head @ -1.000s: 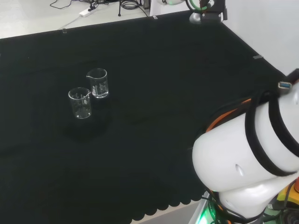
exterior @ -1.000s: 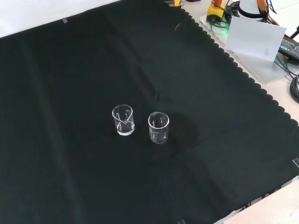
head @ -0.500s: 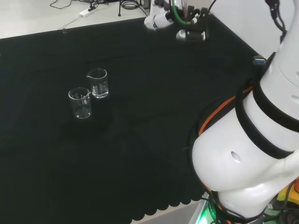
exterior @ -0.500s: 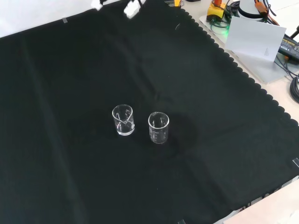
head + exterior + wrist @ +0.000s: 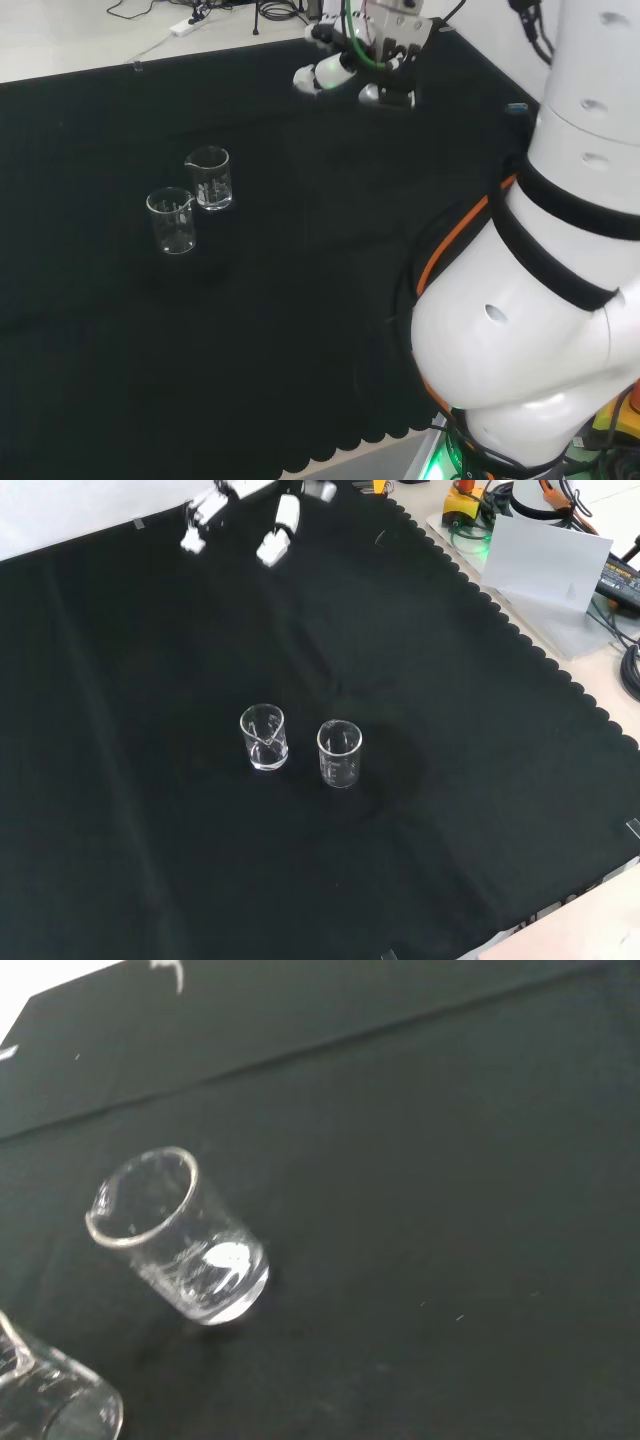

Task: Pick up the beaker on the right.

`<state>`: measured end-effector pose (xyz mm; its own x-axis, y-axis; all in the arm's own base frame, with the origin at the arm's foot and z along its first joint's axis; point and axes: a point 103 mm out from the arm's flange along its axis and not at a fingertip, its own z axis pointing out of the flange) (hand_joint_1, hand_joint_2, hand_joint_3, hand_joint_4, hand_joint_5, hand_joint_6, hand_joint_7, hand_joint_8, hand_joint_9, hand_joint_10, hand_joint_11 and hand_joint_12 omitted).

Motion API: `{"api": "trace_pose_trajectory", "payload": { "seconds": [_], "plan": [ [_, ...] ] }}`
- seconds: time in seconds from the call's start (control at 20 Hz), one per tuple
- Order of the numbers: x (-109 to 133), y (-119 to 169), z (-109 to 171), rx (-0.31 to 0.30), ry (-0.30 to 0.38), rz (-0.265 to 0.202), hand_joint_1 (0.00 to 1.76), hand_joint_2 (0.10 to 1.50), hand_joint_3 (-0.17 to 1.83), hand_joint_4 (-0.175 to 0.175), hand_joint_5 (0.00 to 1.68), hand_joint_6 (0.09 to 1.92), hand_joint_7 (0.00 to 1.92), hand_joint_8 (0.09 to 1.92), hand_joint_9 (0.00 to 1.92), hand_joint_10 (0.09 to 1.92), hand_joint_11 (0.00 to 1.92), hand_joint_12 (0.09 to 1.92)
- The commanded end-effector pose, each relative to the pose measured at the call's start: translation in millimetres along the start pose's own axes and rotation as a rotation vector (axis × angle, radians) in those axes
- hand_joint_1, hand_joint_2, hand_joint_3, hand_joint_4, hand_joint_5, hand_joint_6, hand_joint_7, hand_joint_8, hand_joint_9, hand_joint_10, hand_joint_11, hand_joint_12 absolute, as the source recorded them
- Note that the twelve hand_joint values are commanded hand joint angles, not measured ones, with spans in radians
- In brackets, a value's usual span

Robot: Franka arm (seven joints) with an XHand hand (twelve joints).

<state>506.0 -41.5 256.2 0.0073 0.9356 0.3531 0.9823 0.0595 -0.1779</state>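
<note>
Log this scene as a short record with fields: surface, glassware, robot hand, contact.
surface: black cloth covering the bench
glassware: two clear beakers, upright, close together and apparently empty; in the head view, right beaker, left beaker
robot hand: robot hand in the air over the far side of the cloth, fingers relaxed, holding nothing
contact: none; robot hand well apart from both beakers

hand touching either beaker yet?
Apart. In the front view the hand hangs near the cloth's far edge, with bare black cloth between it and both beakers at mid-bench.
</note>
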Motion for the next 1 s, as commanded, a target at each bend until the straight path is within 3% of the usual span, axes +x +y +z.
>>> {"api": "trace_pose_trajectory", "payload": {
  "seconds": [0.05, 0.3, 0.6, 0.8, 0.9, 1.0],
  "plan": [
    [17, 56, 73, 0.069, 0.130, -0.145, 0.75, 0.71, 0.52, -0.014, 0.24, 0.09, 0.15, 0.51, 0.26, 0.64, 0.00, 1.14],
    [30, 71, 103, 0.114, 0.150, -0.190, 0.79, 0.62, 0.59, -0.016, 0.22, 0.09, 0.15, 0.51, 0.26, 0.64, 0.00, 1.15],
    [42, 80, 128, 0.147, 0.180, -0.282, 0.83, 0.55, 0.65, -0.023, 0.22, 0.09, 0.15, 0.51, 0.26, 0.63, 0.00, 1.14],
    [46, 82, 140, 0.176, 0.187, -0.306, 0.84, 0.53, 0.66, -0.026, 0.23, 0.09, 0.14, 0.51, 0.25, 0.63, 0.00, 1.13],
    [85, 98, 166, 0.194, 0.152, -0.297, 0.83, 0.52, 0.67, -0.027, 0.23, 0.09, 0.13, 0.51, 0.25, 0.62, 0.00, 1.12],
    [96, 103, 177, 0.201, 0.149, -0.306, 0.83, 0.52, 0.67, -0.027, 0.22, 0.09, 0.12, 0.50, 0.24, 0.62, 0.00, 1.11]
  ]
}}
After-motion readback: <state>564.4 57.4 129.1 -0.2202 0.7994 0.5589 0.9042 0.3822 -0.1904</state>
